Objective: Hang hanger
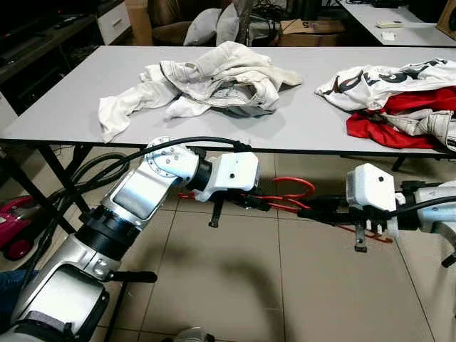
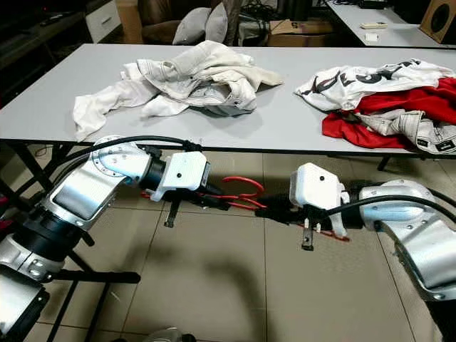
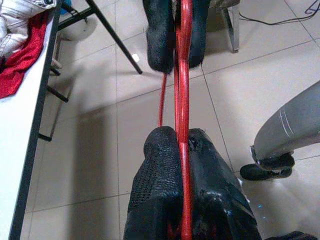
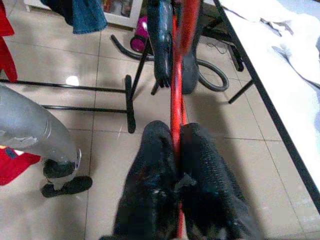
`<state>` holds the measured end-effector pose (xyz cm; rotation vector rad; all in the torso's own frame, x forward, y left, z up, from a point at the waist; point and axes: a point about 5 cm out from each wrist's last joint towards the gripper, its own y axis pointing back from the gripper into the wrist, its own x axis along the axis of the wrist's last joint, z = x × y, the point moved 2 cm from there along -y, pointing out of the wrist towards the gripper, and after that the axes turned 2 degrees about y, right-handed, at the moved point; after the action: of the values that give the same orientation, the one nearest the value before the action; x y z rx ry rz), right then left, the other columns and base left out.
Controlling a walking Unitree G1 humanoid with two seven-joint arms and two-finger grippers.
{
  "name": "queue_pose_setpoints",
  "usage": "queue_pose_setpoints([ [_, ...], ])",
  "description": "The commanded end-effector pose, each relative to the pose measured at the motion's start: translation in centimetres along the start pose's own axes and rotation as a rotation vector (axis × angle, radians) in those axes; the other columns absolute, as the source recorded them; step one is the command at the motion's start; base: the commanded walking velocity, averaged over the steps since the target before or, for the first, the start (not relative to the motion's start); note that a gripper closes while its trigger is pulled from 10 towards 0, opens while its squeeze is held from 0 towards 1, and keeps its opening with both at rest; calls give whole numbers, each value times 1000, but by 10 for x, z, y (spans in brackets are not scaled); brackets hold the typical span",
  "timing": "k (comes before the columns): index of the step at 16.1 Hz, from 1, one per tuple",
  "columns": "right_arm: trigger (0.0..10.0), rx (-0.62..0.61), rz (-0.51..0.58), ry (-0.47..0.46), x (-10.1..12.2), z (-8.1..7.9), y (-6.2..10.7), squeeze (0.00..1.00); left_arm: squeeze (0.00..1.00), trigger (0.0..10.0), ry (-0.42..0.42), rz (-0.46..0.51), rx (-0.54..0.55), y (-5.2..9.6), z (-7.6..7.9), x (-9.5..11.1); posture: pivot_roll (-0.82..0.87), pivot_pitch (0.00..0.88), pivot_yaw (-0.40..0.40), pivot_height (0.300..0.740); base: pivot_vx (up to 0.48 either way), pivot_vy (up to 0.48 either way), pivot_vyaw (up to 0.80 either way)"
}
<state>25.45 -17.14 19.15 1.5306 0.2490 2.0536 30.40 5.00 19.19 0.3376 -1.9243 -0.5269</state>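
I see both tools clamped on the red hanger [image 1: 285,194] — left tool [image 1: 260,204], right tool [image 1: 308,212] facing it.

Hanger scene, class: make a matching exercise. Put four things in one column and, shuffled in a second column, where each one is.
1. hanger
2. cream clothes
3. red garment
4. cardboard box

A. beyond the table
B. table, robot's left side
C. clamped between both grippers, left gripper and right gripper
D. table, robot's right side

Pairs: 1-C, 2-B, 3-D, 4-A
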Motion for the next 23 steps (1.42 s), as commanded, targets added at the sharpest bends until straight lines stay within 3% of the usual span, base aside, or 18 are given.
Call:
queue_pose_setpoints([
  [1,0,-13,-1,14,3,3,-2,0,0,0,-51,20,-6,2,-5,15,-71,4,89,740,0,0,0],
  [2,0,-16,-3,19,3,3,-3,0,0,0,-49,27,-4,1,-5,16,-70,3,90,740,0,0,0],
  [3,745,-18,-10,26,1,3,-4,0,0,0,-47,38,-2,2,-6,18,-71,0,91,740,0,0,0],
  [4,10000,-31,-19,24,-1,3,-5,0,0,0,-46,42,-1,2,-7,19,-71,0,92,740,0,0,0],
  [5,10000,-38,-9,2,-1,4,-5,557,0,0,-47,42,-1,2,-7,19,-71,0,94,740,0,0,0],
  [6,10000,-42,-9,-11,-2,4,-6,1000,0,0,-52,38,-5,2,-7,19,-71,0,94,740,0,0,0],
  [7,10000,-48,-24,6,-3,5,-6,1000,0,0,-53,37,-6,2,-7,19,-72,0,95,740,0,0,0],
  [8,10000,-59,-38,24,-4,5,-6,843,0,0,-54,38,-8,2,-7,19,-72,0,95,740,0,0,0],
  [9,10000,-59,-43,26,-5,5,-6,0,0,0,-54,38,-10,2,-7,19,-72,0,95,740,0,0,0],
  [11,10000,-70,-30,7,-5,7,-7,0,0,0,-56,36,-17,3,-7,20,-73,0,96,740,0,0,0],
  [12,8667,-66,-25,3,-4,7,-7,0,0,0,-57,37,-18,3,-6,20,-73,0,96,740,0,0,0],
  [13,1922,-62,-17,-5,-4,7,-7,0,0,0,-57,46,-21,3,-6,21,-73,0,93,740,0,0,0],
  [14,0,-56,-10,-18,-4,7,-8,0,0,0,-58,51,-23,3,-5,22,-73,0,93,740,0,0,0],
  [23,0,-25,2,-31,-3,6,-8,0,0,0,-69,35,6,5,-9,21,-77,0,80,740,0,0,0],
])
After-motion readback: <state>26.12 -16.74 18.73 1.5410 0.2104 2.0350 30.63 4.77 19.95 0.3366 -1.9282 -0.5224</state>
